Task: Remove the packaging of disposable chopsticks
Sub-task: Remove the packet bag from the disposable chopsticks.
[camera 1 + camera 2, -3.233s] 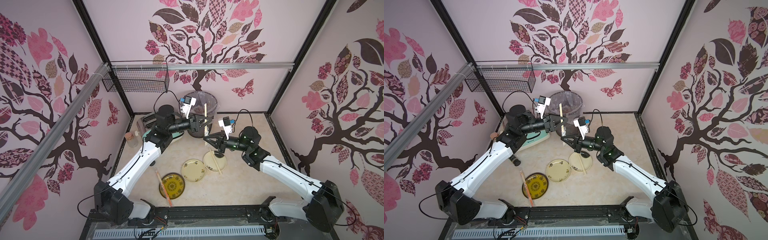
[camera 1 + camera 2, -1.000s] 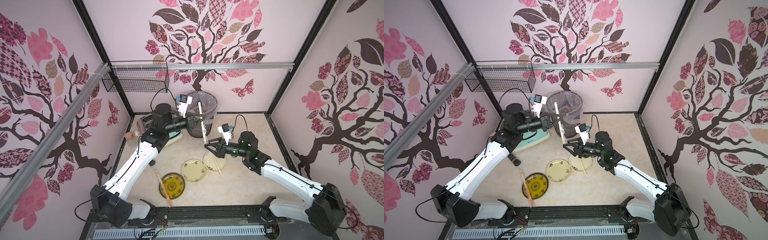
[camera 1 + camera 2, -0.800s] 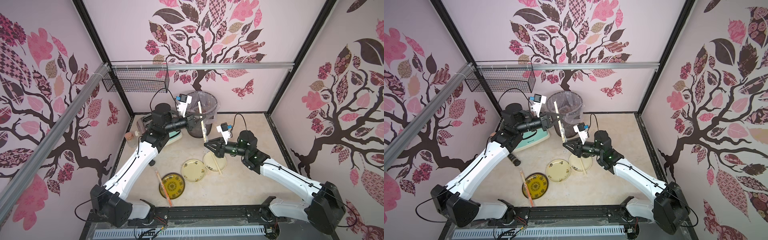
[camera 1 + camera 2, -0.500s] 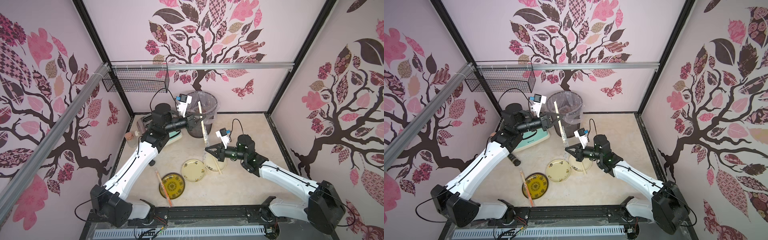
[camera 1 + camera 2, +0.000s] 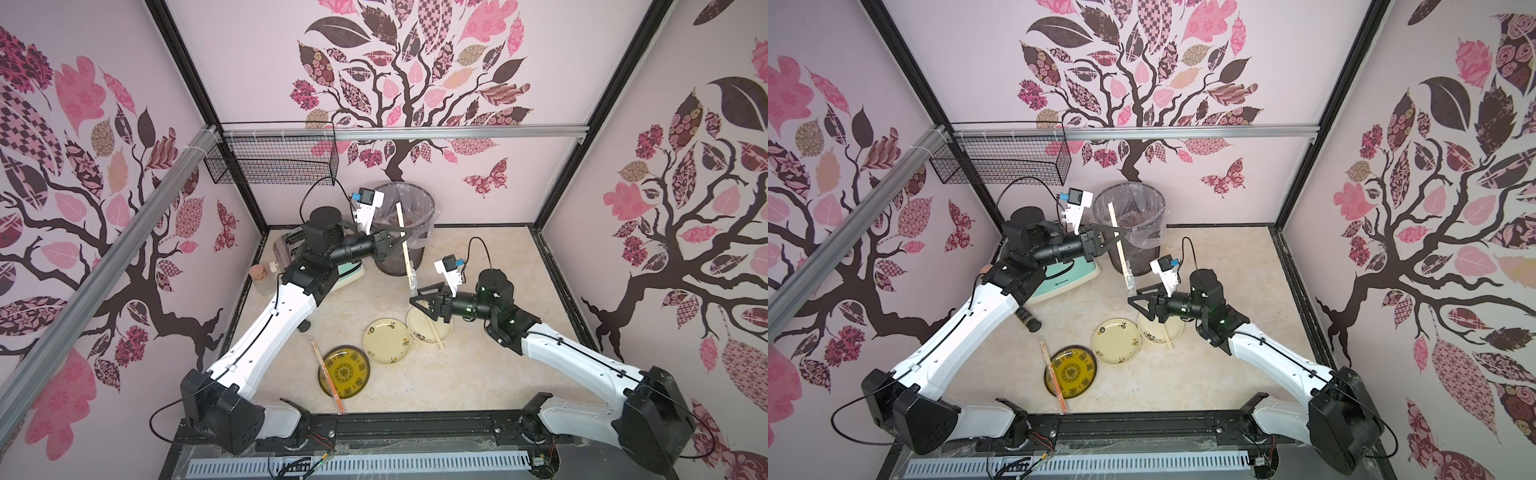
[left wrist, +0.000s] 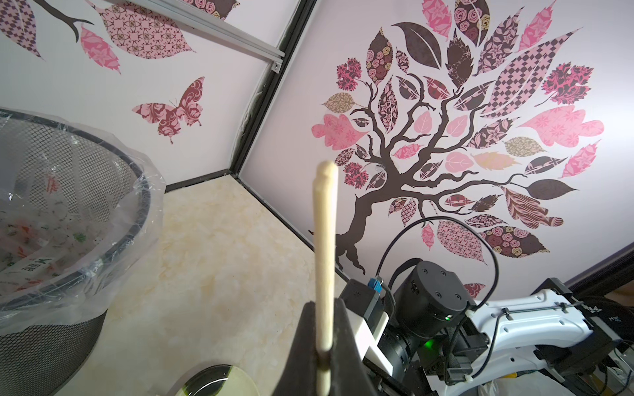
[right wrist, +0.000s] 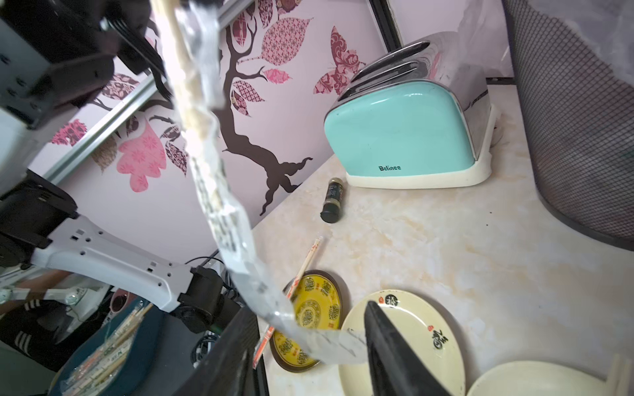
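Note:
My left gripper (image 5: pixel 404 235) (image 5: pixel 1121 237) (image 6: pixel 324 346) is shut on a pair of disposable chopsticks (image 5: pixel 402 232) (image 5: pixel 1116 232) (image 6: pixel 325 240), held steeply tilted in front of the bin. The clear packaging (image 5: pixel 411 279) (image 5: pixel 1130 279) (image 7: pixel 236 240) covers their lower end and hangs crumpled below it. My right gripper (image 5: pixel 419 307) (image 5: pixel 1136 306) (image 7: pixel 308 315) is open just under it, and the sleeve's loose end lies between the fingers. Bare chopsticks (image 5: pixel 436 336) rest on a cream plate (image 5: pixel 446 332). An orange-red sleeved pair (image 5: pixel 328 376) lies across the dark yellow plate (image 5: pixel 347 370).
A mesh bin (image 5: pixel 419 216) with a clear liner stands at the back. Left of it are a mint toaster (image 7: pixel 404 137), a small dark bottle (image 5: pixel 1027 322) and a jar (image 5: pixel 259 277). A second cream plate (image 5: pixel 386 341) sits between the other two. A wire basket (image 5: pixel 272 160) hangs on the wall.
My right gripper has dropped slightly toward the plates and its jaws now stand open under the sleeve's end. The left gripper has kept the chopsticks still.

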Motion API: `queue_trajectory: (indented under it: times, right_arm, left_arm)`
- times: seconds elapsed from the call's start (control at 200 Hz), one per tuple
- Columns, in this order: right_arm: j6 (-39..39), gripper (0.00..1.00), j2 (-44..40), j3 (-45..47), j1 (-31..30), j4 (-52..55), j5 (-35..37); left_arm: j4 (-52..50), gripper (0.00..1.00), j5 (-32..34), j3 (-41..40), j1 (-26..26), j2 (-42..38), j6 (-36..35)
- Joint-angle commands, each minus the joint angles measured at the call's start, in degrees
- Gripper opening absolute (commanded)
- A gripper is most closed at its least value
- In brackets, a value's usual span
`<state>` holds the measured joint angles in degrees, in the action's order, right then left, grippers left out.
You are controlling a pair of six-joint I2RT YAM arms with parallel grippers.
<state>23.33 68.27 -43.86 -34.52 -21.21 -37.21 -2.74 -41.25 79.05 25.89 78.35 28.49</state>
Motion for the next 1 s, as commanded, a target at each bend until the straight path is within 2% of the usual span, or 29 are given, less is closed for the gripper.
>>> queue_trajectory:
  times: [0.0,0.125,0.515,0.795,0.995]
  right_arm:
    - [-0.6,0.55,0.6,-3.7,0.0,-0.5,0.5]
    - [-0.9,0.52,1.6,-5.4,0.0,-0.4,0.4]
    - [-0.9,0.24,1.2,-3.3,0.0,0.4,-0.2]
    - [-0.2,0.16,0.1,0.2,0.0,0.6,-0.9]
    - [-0.4,0.06,-0.4,1.0,0.0,1.1,-0.7]
  left_arm:
    - [1.1,0.0,-1.1,-0.7,-0.1,-0.3,0.1]
    - [1.4,0.0,-1.1,-0.8,0.0,-0.4,0.2]
    - [1.2,0.0,-1.1,-0.5,-0.1,-0.4,0.0]
    - [0.7,0.0,-0.7,0.0,-0.1,-0.2,-0.4]
    - [0.8,0.0,-0.6,-0.1,-0.1,-0.2,-0.5]
